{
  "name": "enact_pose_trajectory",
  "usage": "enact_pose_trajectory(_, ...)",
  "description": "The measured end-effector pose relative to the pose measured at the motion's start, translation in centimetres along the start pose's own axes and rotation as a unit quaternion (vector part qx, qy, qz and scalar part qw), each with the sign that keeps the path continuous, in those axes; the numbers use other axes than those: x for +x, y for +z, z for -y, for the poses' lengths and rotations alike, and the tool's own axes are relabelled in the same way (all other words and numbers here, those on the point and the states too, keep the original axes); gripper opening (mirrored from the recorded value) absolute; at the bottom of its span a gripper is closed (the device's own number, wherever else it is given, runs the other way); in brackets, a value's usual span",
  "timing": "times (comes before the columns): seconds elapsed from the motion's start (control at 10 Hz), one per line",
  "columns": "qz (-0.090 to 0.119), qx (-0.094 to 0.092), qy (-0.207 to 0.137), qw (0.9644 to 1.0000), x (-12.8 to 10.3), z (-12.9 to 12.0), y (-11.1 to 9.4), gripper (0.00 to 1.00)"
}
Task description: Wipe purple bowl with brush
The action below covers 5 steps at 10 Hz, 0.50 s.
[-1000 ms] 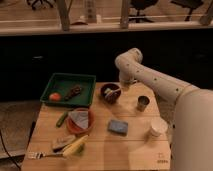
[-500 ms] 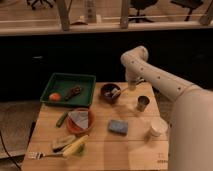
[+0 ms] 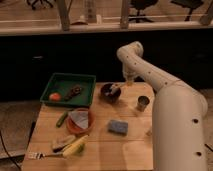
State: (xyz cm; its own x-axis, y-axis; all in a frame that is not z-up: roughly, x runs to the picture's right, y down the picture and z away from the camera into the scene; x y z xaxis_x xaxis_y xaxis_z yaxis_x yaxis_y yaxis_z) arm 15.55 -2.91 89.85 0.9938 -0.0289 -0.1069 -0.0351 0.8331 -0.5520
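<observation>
Purple bowl [image 3: 108, 94] on counter [image 3: 125, 150], brush [image 3: 117, 88] at its right rim; gripper [image 3: 128, 81] just beside, shut.

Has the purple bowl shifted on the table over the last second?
No. The purple bowl keeps its place right of the green tray and left of the metal cup. The gripper hangs just beyond its right rim.

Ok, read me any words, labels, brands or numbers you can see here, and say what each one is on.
None can be read. No lettering shows on the white robot arm, the green rectangular tray, the blue rectangular sponge or the small metal cup. The pincer, by the far rim of the glossy dark purple bowl, bears no visible mark either.
</observation>
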Motion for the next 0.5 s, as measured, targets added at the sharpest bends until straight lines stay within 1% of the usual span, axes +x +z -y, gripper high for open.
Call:
enact_pose_trajectory(0.1,0.005,0.0,-0.013,0.9999,-1.6,0.2,-0.1,0.04)
enact_pose_trajectory(0.2,0.01,0.0,-0.026,0.9996,-2.3,0.0,-0.4,0.04)
enact_pose_trajectory(0.3,0.016,0.005,-0.036,0.9992,-2.8,-0.4,-0.7,0.04)
enact_pose_trajectory(0.4,0.023,0.007,-0.045,0.9987,-3.5,-0.9,-1.0,0.04)
enact_pose_trajectory(0.5,0.028,0.009,-0.051,0.9982,-3.6,-1.8,-1.2,0.04)
